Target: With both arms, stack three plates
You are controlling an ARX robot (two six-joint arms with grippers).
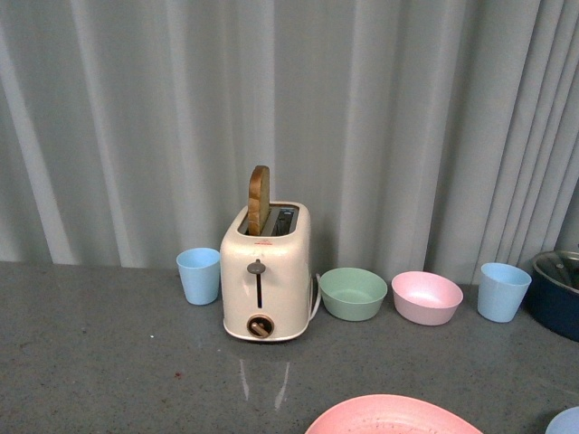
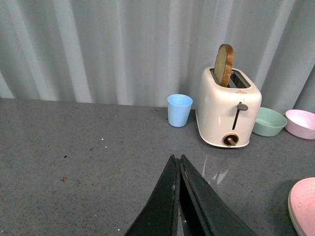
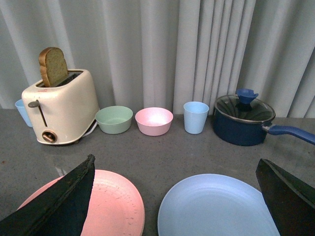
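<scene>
**Two plates lie side by side, unstacked, one gripper clenched and one spread**

In the front view the pink plate (image 1: 389, 414) shows only as an arc at the bottom edge, right of centre. The light blue plate (image 1: 565, 422) is a sliver in the lower right corner. The right wrist view shows both flat on the grey table (image 1: 90, 344), just beside each other with a narrow gap and neither on top of the other.

The left gripper (image 2: 177, 160) has its fingers pressed together with nothing between them, over bare table. The right gripper (image 3: 174, 160) is spread wide and empty, one finger over the pink plate's side and the other beyond the light blue plate.

Across the middle of the front view stand a blue cup (image 1: 198, 275), a cream toaster (image 1: 265, 271) with a slice of bread (image 1: 259, 199) standing up in it, a green bowl (image 1: 353, 293), a pink bowl (image 1: 426, 297) and a second blue cup (image 1: 503, 291). A dark blue pot (image 1: 556, 294) is cut off at the right edge.
</scene>
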